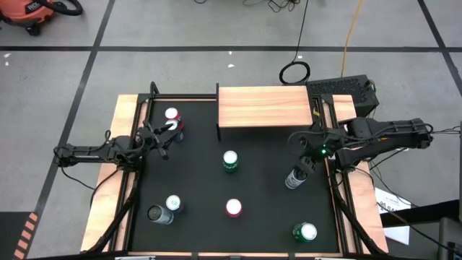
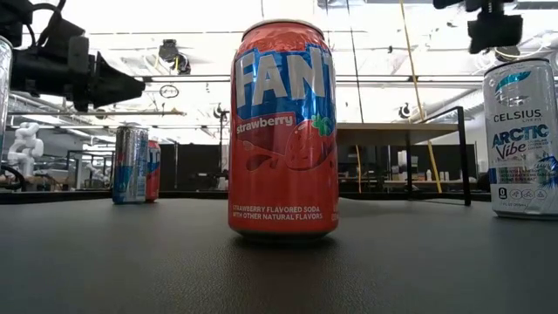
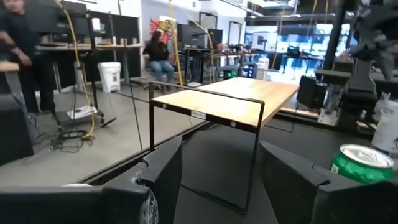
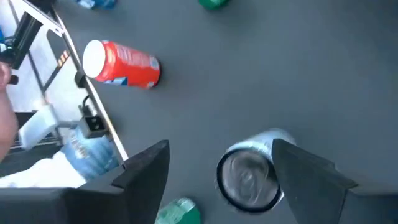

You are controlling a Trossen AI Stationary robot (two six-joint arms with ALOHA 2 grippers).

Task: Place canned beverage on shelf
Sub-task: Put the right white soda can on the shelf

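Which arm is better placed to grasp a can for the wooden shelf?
Right. The right gripper hangs open over the upright silver can, fingers on both sides. The left gripper is open on nothing.

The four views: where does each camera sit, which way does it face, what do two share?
High view: above the black table, facing straight down; shows both arms, left gripper and right gripper open.
Low view: at table-top height, facing level across the table; arm parts hang to either side of a red Fanta can.
Left wrist view: faces the wood-topped, black-legged shelf past its own fingers.
Right wrist view: faces down on a silver can between its own fingers.
Shared: high and left wrist views show the shelf.
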